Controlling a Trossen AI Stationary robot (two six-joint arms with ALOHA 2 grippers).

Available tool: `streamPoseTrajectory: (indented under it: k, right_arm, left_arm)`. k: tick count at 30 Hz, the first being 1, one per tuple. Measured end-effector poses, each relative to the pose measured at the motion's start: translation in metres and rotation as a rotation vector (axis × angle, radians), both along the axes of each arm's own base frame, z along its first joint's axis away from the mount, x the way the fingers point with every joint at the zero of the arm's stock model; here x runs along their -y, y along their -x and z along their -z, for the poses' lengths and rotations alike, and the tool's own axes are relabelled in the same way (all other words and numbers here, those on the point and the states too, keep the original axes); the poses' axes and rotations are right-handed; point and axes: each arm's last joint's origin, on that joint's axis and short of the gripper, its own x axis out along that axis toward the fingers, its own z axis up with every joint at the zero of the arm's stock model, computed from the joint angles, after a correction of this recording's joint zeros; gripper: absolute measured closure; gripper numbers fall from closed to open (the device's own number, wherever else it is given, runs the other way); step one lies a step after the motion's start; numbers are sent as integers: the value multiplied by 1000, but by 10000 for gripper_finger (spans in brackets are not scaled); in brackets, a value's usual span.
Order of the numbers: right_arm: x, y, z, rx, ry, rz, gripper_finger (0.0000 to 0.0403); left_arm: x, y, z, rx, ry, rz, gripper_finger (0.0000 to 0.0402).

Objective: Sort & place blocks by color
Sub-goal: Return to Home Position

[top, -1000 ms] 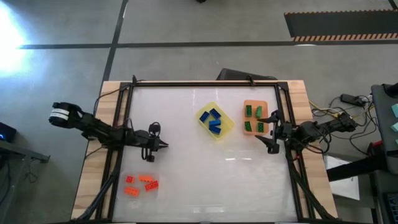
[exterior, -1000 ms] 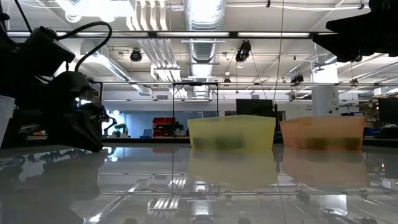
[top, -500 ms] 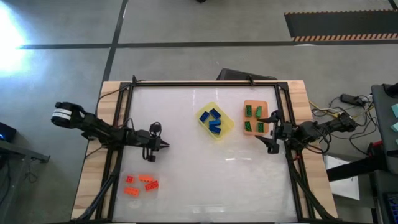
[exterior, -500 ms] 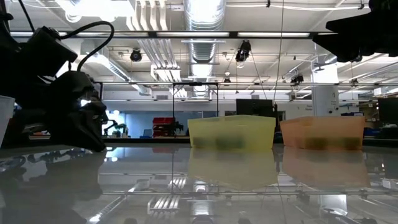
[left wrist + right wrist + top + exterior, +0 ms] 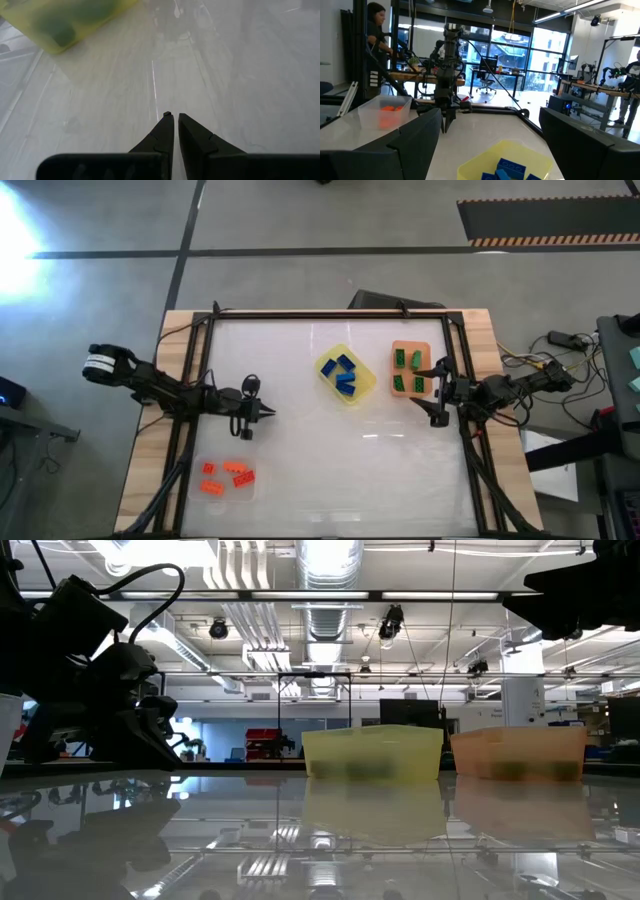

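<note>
Blue blocks (image 5: 346, 374) lie in the yellow tray (image 5: 362, 387), green blocks (image 5: 409, 370) in the orange tray (image 5: 424, 347), and red-orange blocks (image 5: 225, 477) in the clear tray (image 5: 247, 492) near the table's near-left corner. My left gripper (image 5: 266, 413) is shut and empty over bare table left of centre; its wrist view shows the shut fingertips (image 5: 173, 118) low above the surface. My right gripper (image 5: 432, 392) is open at the table's right side, just near of the orange tray, holding nothing. Its wrist view shows the blue blocks (image 5: 510, 167) and the red-orange blocks (image 5: 390, 109).
A dark frame (image 5: 330, 312) runs along the table's edges. Bare white tabletop (image 5: 340, 460) spreads between the trays and along the near side. In the low view the yellow tray (image 5: 372, 752) and orange tray (image 5: 518, 753) stand side by side. A person (image 5: 377, 30) stands beyond the table.
My left gripper has edged a little toward the table's right and risen slightly, staying shut. The trays and blocks have kept their places.
</note>
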Motion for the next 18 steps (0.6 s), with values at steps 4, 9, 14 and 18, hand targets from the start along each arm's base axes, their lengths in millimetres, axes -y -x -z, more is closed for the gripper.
streamPoseTrajectory:
  k: [4, 9, 14, 18]
  right_arm:
    - [0, 0, 0, 0, 0, 0, 76]
    - [0, 0, 0, 0, 0, 0, 76]
    - [0, 0, 0, 0, 0, 0, 76]
    - [0, 0, 0, 0, 0, 0, 76]
  left_arm:
    - [0, 0, 0, 0, 0, 0, 391]
    - [0, 0, 0, 0, 0, 1, 391]
    - [0, 0, 0, 0, 0, 1, 391]
    - [0, 0, 0, 1, 0, 0, 391]
